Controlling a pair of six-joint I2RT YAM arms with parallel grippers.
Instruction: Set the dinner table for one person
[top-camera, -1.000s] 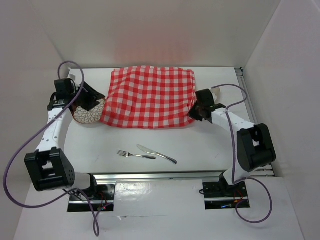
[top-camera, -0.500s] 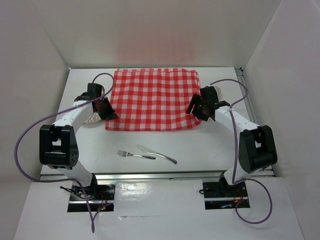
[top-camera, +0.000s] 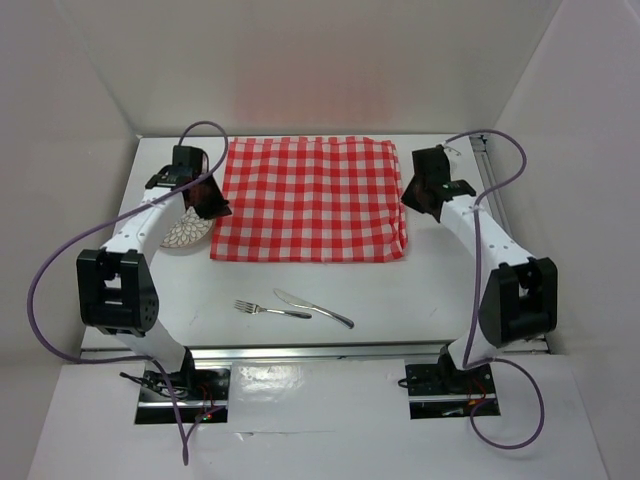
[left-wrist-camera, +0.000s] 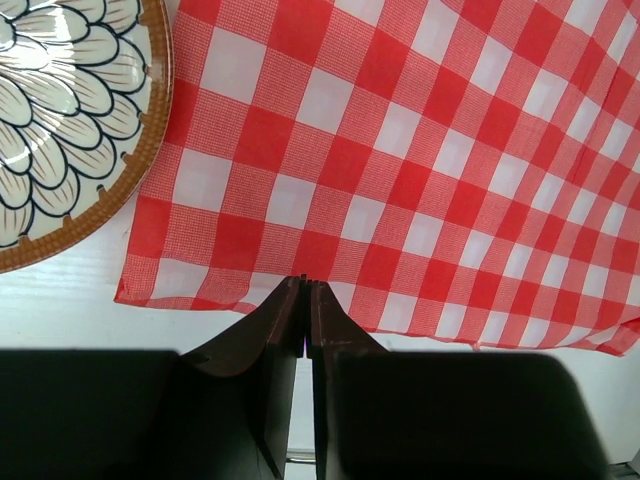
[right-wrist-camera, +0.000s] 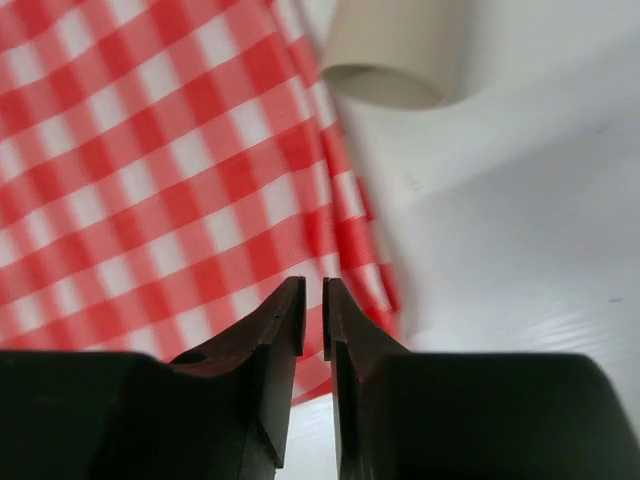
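The table (top-camera: 400, 290) is smooth and white with a dull sheen. Along its lower edge in the top view runs a rail (top-camera: 320, 350) of silver metal. The cloth (left-wrist-camera: 400, 150) is thin, matt woven fabric, its fine weave plain in the left wrist view. At that view's upper left, the plate (left-wrist-camera: 60, 110) is glossy glazed ceramic. The fork (top-camera: 270, 310) and knife (top-camera: 313, 308) are polished metal. The cup (right-wrist-camera: 390, 55) looks matt cream. The left pincer (left-wrist-camera: 305, 290) and right pincer (right-wrist-camera: 312, 295) look like dark matt plastic.
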